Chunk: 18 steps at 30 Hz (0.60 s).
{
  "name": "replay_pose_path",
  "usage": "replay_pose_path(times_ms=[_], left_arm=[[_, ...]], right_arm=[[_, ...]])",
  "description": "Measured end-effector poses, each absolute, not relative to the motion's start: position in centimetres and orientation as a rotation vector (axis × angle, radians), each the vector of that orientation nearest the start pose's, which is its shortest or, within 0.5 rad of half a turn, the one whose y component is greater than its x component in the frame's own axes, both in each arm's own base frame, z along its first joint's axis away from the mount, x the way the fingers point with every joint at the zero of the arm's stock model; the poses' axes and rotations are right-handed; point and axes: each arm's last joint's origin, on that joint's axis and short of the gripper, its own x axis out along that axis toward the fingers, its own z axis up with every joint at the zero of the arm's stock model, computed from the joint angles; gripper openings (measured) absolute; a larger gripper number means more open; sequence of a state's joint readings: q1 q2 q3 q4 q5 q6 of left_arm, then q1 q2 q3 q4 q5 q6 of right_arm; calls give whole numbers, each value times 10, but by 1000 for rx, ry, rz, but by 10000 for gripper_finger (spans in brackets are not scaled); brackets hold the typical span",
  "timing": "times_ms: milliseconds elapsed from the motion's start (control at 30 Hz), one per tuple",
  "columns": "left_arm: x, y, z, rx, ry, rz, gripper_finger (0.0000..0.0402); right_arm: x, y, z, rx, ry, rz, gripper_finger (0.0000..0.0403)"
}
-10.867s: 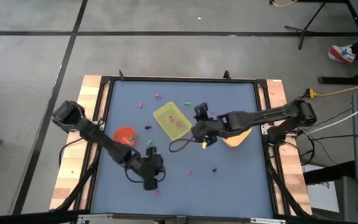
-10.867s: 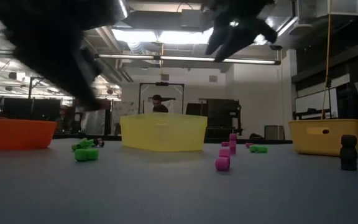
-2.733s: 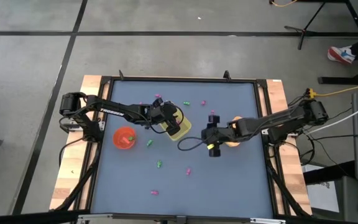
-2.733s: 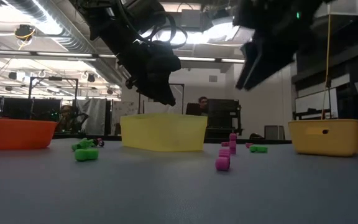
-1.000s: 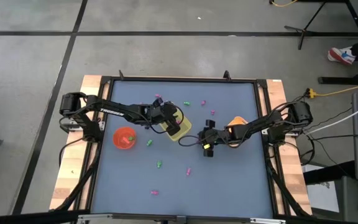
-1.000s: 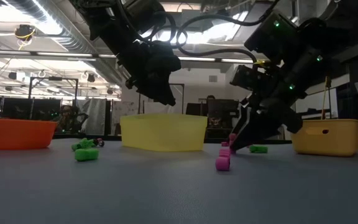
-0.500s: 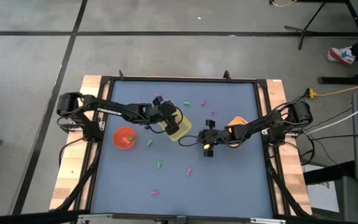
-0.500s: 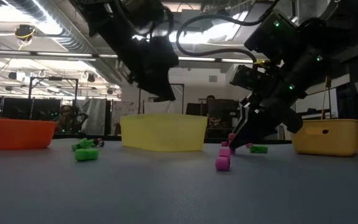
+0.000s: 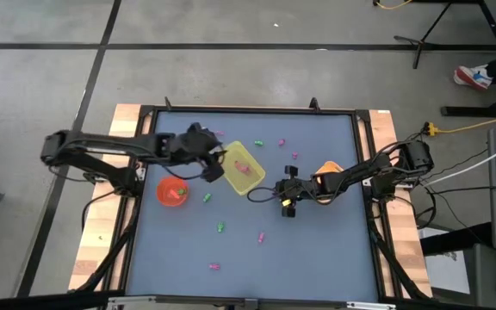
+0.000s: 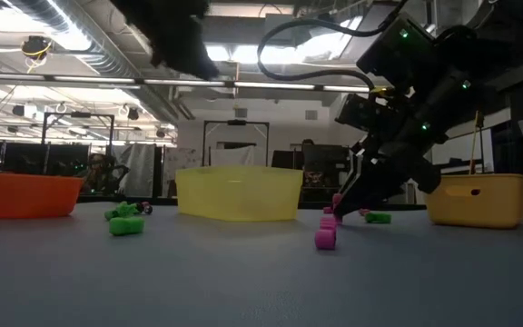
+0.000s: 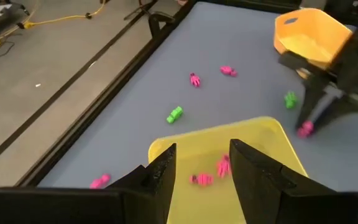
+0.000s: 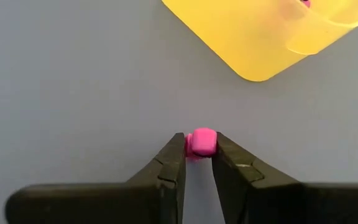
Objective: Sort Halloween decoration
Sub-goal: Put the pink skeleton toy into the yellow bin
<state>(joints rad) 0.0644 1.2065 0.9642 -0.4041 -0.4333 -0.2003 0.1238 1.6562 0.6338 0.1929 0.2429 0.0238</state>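
1. Blue-grey matte table mat [image 9: 317, 250]; scattered on it are tiny chunky trinkets in pink and green, e.g. a green one [image 11: 174, 114] and a pink one [image 11: 228, 71] beyond the tray's far edge.
2. Yellow translucent plastic tray [image 9: 241, 169], rectangular with rounded corners, sits mid-table; two pink trinkets [image 11: 202, 179] lie inside it.
3. Round red-orange bowl [image 9: 172, 190] on the tray's left side holds something green; too small to identify.
4. Orange tub [image 11: 309, 36] stands on the tray's right side; contents not visible.
5. Right gripper [image 12: 199, 152] is down at the mat just right of the tray, fingers closed narrowly on a small pink blocky trinket [image 12: 201, 142], pinched between both tips.
6. Left gripper [image 11: 202, 165] hangs above the tray's left end, fingers [image 11: 164, 169] parted, holding nothing.
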Motion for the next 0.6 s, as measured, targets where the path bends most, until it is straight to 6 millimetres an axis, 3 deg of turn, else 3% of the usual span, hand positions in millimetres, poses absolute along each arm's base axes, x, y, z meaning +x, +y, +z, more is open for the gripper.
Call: replay_pose_path(times_ms=[300, 467, 600], left_arm=[[196, 5, 311, -75, 689, 469, 134], [172, -5, 315, -96, 706, 474, 134], [163, -13, 319, -97, 682, 446, 134]], right_arm=[[290, 29, 124, -133, 793, -139, 65], [305, 30, 140, -125, 736, -138, 65], [319, 32, 159, -138, 671, -128, 65]])
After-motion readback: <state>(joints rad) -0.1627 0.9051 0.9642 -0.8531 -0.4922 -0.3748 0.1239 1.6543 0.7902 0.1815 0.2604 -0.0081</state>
